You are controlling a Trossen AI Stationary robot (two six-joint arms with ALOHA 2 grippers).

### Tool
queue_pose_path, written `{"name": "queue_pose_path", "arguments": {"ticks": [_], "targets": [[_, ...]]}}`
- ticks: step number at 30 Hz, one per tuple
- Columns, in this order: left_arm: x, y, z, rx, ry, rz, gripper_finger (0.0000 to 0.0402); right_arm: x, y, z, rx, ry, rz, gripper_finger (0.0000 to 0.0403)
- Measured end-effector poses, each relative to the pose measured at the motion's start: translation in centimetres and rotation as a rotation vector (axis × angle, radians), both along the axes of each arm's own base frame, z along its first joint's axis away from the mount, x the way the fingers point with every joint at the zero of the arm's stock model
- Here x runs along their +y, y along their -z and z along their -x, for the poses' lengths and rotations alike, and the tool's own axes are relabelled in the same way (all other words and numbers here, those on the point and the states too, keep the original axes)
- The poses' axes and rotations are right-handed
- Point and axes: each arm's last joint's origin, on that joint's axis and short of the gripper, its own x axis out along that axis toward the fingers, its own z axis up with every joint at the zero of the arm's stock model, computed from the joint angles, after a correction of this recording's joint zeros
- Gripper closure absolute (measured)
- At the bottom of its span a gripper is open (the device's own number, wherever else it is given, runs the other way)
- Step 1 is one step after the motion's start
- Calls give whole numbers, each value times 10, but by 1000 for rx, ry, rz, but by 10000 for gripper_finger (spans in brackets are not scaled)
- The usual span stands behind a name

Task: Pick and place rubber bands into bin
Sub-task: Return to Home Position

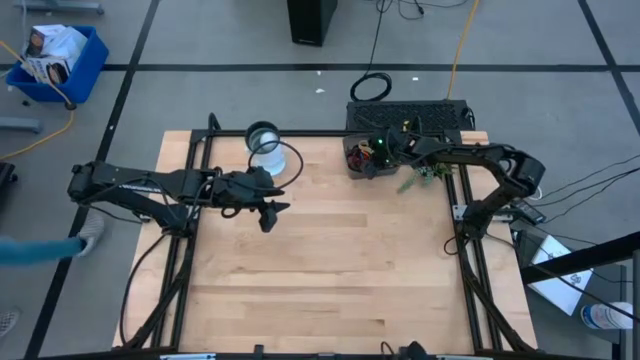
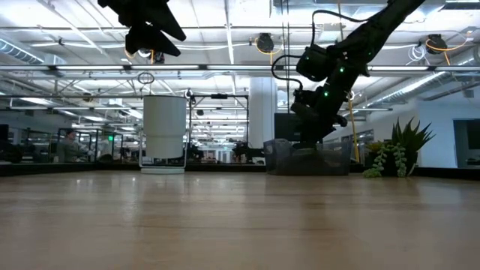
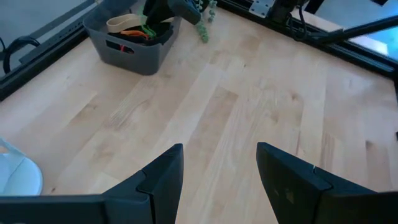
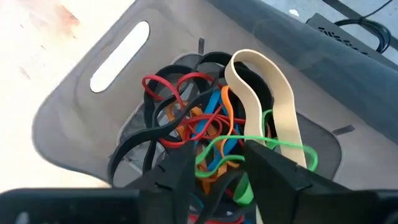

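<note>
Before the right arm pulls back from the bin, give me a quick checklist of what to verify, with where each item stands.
1. Right gripper open: ok, fingers apart above the bin.
2. Green band free of those fingers: cannot tell, it lies right between them.
3. Rubber bands inside the bin: ok, piled within its walls.
4. Bin upright on the table: ok.
5. Left gripper out of the way: ok, open, above bare wood away from the bin.
</note>
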Motion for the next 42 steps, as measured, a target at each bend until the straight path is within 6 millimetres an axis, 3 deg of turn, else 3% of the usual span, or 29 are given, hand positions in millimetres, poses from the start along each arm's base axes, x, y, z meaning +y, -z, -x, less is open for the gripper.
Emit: {"name": "queue_pose_path", "arguments": {"ticks": [3,7,15,21,25,28,36,42], "targets": [[0,0,0,5,16,-22,192,4,-11,3,-46,28,-2,249],[0,-1,-1,-11,13,-18,192,18,-41,9,-153,-15,11,236],[1,-13,5,-81,60,-70,192,69,-112,34,-434,-254,82,237],[4,-31,28,-143,83,-113,192,104,-139,67,-489,-366,123,236],[6,-35,47,-177,49,-157,192,123,-145,86,-486,-425,108,239],[7,-25,63,-209,18,-158,192,133,-144,98,-548,-459,132,240],[8,10,102,-382,-1,-128,192,145,-101,129,-683,-459,207,238],[9,23,127,-499,-15,-110,192,150,-84,151,-783,-450,242,241]]}}
